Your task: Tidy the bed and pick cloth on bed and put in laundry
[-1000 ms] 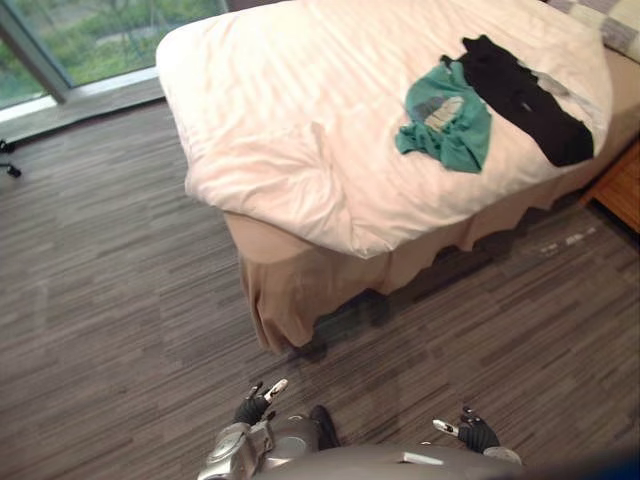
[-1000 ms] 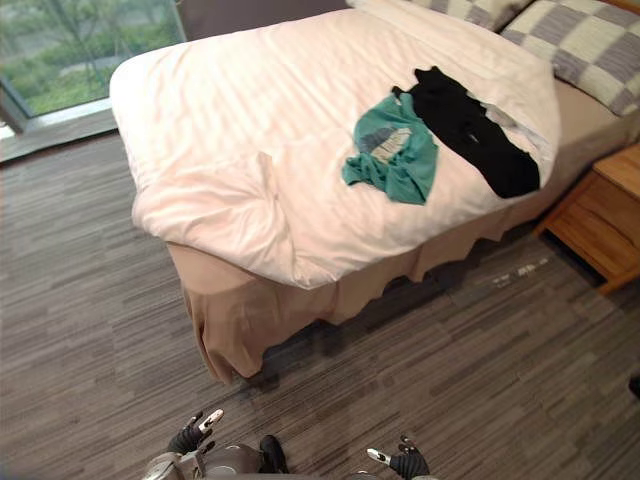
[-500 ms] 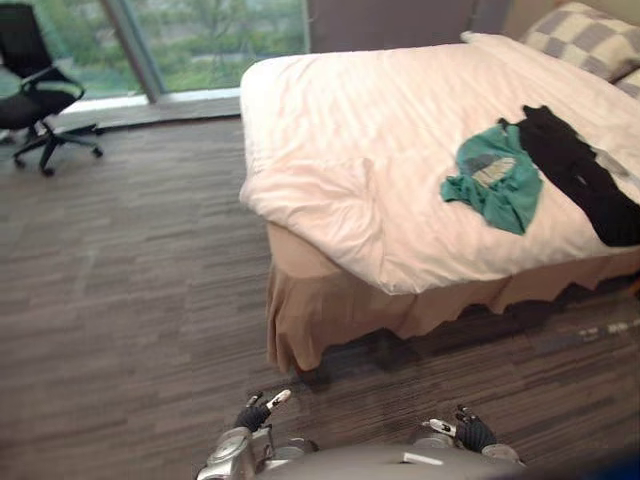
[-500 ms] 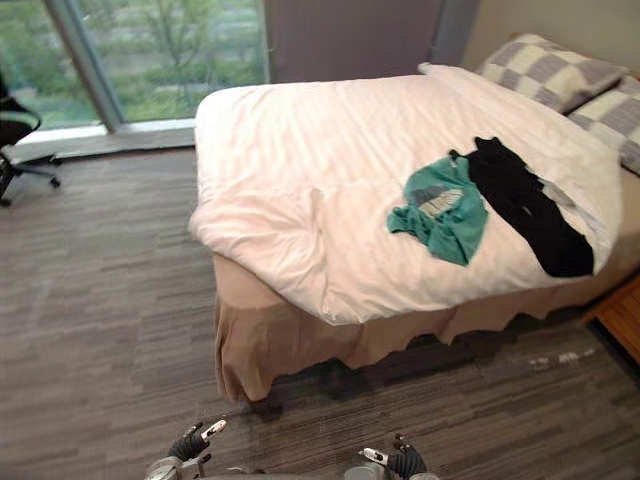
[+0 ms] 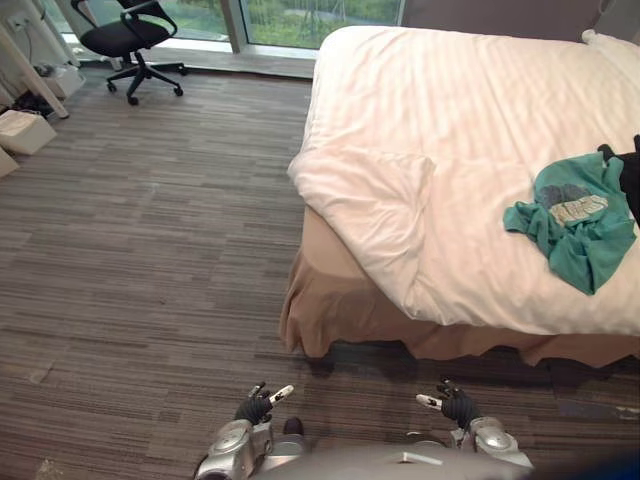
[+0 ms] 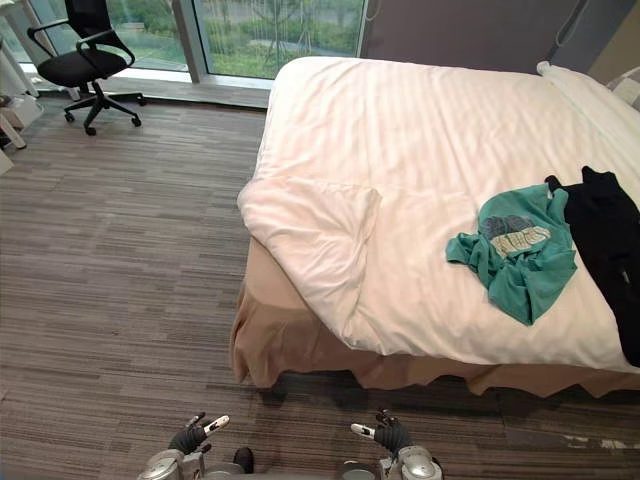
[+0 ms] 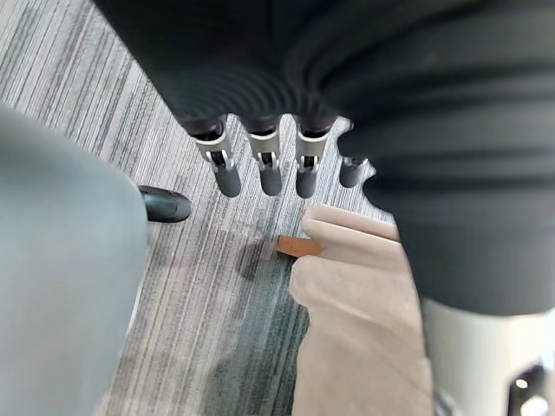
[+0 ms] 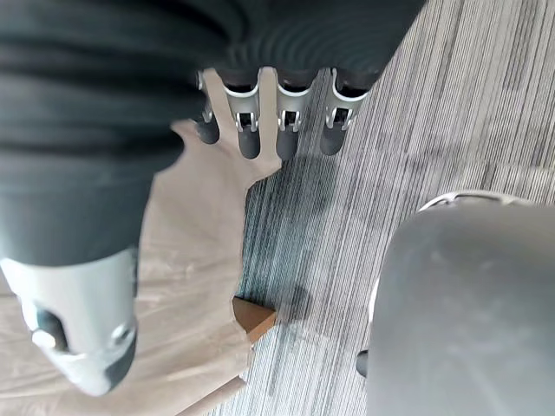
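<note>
A teal shirt (image 6: pixel 516 250) lies crumpled near the right side of the white duvet (image 6: pixel 420 170) on the bed. A black garment (image 6: pixel 608 240) is spread just right of it, touching its edge. The duvet's near left corner (image 6: pixel 315 225) is folded over and rumpled, above the tan bed skirt (image 6: pixel 290 345). My left hand (image 5: pixel 258 405) and right hand (image 5: pixel 452 405) hang low over the carpet well short of the bed, fingers straight and holding nothing. In the wrist views the left hand's fingers (image 7: pixel 260 165) and the right hand's fingers (image 8: pixel 286 130) point down at the carpet and skirt.
A black office chair (image 6: pixel 80 62) stands at the far left by the window (image 6: pixel 270 30). White boxes (image 5: pixel 25 130) sit by the left wall. Striped grey carpet (image 6: pixel 120 270) spreads between me and the bed.
The camera has swung left: the bed and clothes have slid right in view, and the chair and left wall items have come in. Both hands stay low and empty.
</note>
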Available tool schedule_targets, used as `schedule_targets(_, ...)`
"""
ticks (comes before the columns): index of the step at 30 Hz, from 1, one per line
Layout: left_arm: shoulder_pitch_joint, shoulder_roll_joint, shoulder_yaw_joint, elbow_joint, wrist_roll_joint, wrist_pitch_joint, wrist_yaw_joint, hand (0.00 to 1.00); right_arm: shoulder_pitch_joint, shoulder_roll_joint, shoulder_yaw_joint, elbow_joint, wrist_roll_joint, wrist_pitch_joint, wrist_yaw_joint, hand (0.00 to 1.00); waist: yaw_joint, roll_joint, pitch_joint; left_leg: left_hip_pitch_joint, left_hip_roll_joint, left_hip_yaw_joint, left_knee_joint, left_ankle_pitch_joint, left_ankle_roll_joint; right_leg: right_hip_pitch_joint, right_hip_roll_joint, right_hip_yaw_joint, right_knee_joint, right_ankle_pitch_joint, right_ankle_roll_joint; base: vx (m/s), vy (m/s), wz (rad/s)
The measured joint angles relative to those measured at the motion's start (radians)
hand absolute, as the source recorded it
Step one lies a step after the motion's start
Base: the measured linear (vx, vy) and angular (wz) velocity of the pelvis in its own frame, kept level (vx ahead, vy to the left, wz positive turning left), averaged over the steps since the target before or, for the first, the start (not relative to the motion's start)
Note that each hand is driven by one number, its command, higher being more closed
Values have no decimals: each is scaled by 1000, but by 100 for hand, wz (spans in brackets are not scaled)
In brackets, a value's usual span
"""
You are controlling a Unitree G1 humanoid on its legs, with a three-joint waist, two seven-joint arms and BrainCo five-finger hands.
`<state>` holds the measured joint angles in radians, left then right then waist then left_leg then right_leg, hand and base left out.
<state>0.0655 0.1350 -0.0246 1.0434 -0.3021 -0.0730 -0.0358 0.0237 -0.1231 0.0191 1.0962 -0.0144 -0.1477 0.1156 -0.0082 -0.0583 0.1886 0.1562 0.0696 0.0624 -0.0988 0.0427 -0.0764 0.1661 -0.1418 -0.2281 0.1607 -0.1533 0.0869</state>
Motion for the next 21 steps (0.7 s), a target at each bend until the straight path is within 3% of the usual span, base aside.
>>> schedule_targets(4,-1,0,8,10,-5,4,15,0,-4,3,-4,1,23,45,0,0,-3,-4,-2,-1,-6,10,-7,10,-2,4,-1,9,-42,-5,-4,-121,-9,-15)
schedule_targets(7,-9,-4,11,42,-36,1,45,0,8,-1,-13,6,38,88,-2,0,-21,7,-6,1,0,2,-7,22,-1,12,2,-4,-42,-19,4,-168,-19,14)
schedule_targets(14,2,-14,32,42,-83,-31,116,0,77,-2,-94,25,68,157,-20,0,-28,14,-21,-23,-6,1,-7,12,0,17,3,-1,-67,-13,14,-71,14,11)
schedule_targets(21,21,-15,55,40,-161,-115,243,0,80,19,-161,31,91,185,-12,0,-27,0,-37,-31,-33,-15,-7,20,10,47,-11,-20,-105,11,12,96,3,12)
